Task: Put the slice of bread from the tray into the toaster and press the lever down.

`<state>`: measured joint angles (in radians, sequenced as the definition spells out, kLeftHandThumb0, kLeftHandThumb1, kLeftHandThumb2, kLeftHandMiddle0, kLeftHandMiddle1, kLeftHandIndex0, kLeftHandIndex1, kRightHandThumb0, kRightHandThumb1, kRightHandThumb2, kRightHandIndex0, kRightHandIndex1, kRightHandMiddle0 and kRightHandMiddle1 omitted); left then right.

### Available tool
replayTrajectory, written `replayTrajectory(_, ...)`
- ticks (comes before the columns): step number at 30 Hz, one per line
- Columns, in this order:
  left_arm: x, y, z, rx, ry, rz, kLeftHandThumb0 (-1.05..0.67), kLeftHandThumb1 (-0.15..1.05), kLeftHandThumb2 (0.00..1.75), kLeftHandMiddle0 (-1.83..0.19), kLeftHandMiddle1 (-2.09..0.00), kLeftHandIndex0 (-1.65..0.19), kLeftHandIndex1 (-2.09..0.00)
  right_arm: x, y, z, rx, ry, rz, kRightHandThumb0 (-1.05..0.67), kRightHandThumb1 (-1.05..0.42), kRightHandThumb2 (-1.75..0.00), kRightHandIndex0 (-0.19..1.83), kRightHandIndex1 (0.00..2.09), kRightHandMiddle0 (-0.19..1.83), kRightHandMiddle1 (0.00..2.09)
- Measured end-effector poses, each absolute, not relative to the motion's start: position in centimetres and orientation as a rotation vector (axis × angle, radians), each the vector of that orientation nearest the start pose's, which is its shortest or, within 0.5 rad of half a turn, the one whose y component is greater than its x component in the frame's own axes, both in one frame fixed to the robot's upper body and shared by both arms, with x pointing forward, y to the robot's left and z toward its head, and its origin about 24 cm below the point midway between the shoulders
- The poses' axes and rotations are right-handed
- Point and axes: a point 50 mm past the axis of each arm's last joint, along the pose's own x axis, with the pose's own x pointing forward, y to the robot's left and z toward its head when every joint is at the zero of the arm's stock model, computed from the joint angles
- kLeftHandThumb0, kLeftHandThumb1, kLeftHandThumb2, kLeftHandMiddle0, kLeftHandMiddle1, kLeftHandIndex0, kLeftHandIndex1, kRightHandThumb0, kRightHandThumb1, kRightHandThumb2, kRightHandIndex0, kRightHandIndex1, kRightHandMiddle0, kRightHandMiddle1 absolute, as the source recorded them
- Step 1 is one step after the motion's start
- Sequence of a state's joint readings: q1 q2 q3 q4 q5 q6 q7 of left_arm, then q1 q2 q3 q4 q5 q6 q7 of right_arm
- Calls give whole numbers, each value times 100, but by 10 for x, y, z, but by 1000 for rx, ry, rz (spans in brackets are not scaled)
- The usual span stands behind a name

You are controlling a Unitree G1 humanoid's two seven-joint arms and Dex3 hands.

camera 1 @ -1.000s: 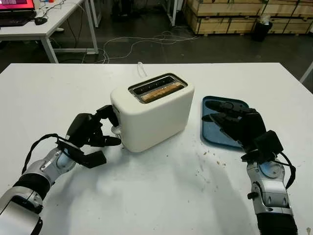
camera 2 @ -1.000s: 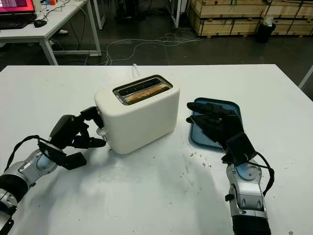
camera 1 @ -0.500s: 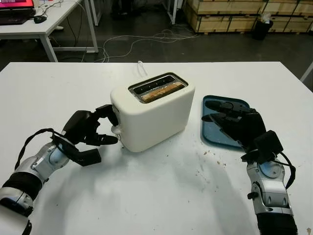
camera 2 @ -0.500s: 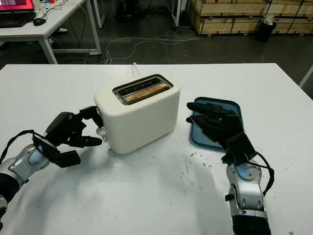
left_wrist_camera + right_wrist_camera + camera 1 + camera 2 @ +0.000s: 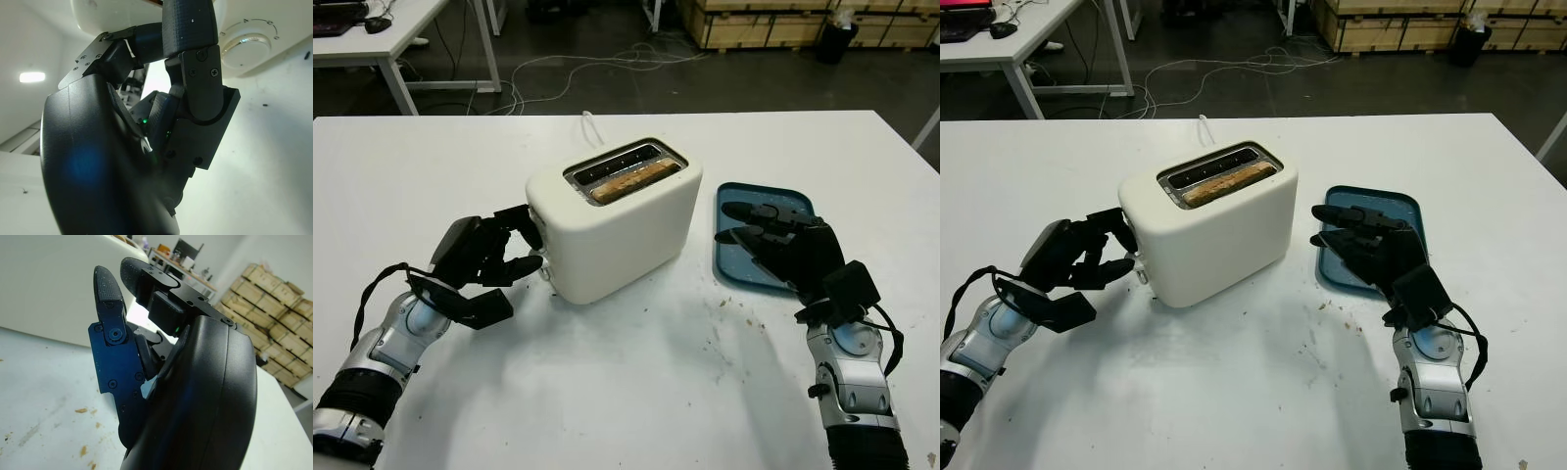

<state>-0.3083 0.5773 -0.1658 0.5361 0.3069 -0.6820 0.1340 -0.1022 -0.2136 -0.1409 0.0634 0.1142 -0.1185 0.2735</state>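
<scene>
Left eye view gives you the layout: the white bench (image 5: 626, 392) carries the cream toaster (image 5: 626, 230) at its middle, with the blue tray (image 5: 734, 264) just beside it on the robot's right. The slice of bread (image 5: 628, 180) already sits low in the toaster's nearer slot, so I judge the step in hand to be the lever. Your left hand (image 5: 489, 262) is at the toaster's end face on the robot's left, its fingers curled and holding nothing, the upper fingertips (image 5: 1122, 219) right up against that face; whether they touch the lever I cannot tell, since the hand hides it. In the left wrist view the browning dial (image 5: 245, 47) sits just beside the thumb, so keep clear of it. To press well, hook a fingertip over the top of the lever, drive straight down along the end face, and do not push sideways, because the toaster stands free on the bench and could slide toward the tray. Hold until you judge it latched. Your right hand (image 5: 783, 250) hovers over the tray, open and empty. Compared with a second ago, the left hand has drawn back and risen a little, and the toaster looks slightly turned.
</scene>
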Motion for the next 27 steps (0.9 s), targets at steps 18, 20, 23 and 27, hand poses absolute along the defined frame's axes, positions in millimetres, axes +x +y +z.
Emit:
replayTrajectory(18, 295, 223, 113, 736, -618, -122, -105, 92, 67, -103, -175, -67, -175, 270, -203, 75, -109, -165, 151, -53, -92, -11, 84, 70, 104, 0)
replayTrajectory(20, 294, 224, 113, 733, -619, -113, -105, 92, 68, -107, -175, -76, -175, 270, -203, 75, -107, -165, 151, -53, -92, -11, 84, 70, 104, 0)
replayTrajectory(23, 294, 225, 114, 752, -579, -122, -105, 92, 71, -130, -175, -111, -175, 271, -202, 75, -106, -165, 152, -53, -92, -12, 84, 70, 104, 0)
replayTrajectory(27, 294, 231, 116, 843, -425, -174, -105, 92, 79, -155, -175, -153, -175, 271, -202, 75, -105, -166, 150, -53, -92, -11, 84, 70, 104, 0)
